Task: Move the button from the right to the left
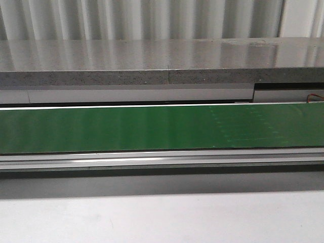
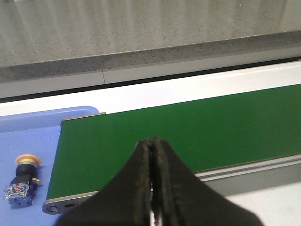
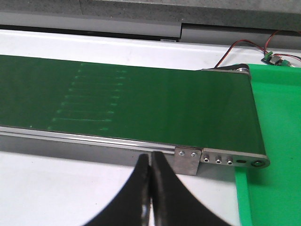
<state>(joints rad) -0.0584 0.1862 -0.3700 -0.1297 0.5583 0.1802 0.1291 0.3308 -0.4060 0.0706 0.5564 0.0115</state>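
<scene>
The button (image 2: 21, 181) lies on its side on a blue tray (image 2: 28, 141), just beside the left end of the green conveyor belt (image 1: 152, 126) and not touching it; its yellow-orange cap points away from the left gripper (image 2: 153, 188), with the blue-grey contact block at the nearer end. The left gripper hangs over the near edge of the belt, its two black fingers pressed together and holding nothing. The belt runs across the counter (image 1: 152, 217) from the blue tray to a green tray (image 3: 277, 117) at its right end. Faint rows of marks show on the belt's right part. The right gripper (image 3: 150, 188) hangs before the belt's near rail, close to its right end, fingers also pressed together and empty. Red wires (image 3: 244, 44) lead to a small circuit board (image 3: 273, 59) behind the green tray.
</scene>
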